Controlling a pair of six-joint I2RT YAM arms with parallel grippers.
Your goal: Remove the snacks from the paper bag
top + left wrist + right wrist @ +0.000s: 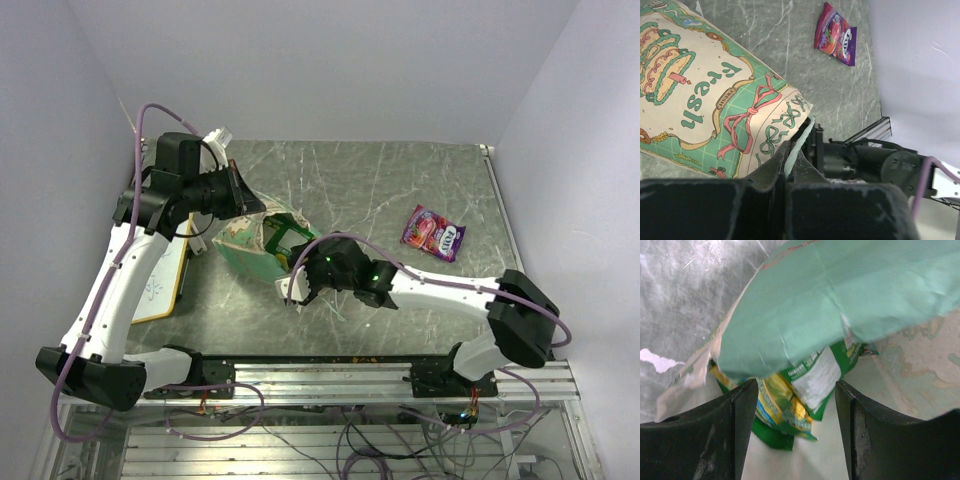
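While tight on paper bag (715,100) rim, left fingers (771,167); right fingers (715,440) apart by snacks (785,410).

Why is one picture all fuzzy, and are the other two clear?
Right wrist: the paper bag and the green packets look smeared, probably too close to the lens. Left wrist: the bag's print is sharp, but the left gripper is a dark mass. Top external: evenly lit, sharp, only soft shadows on the table.
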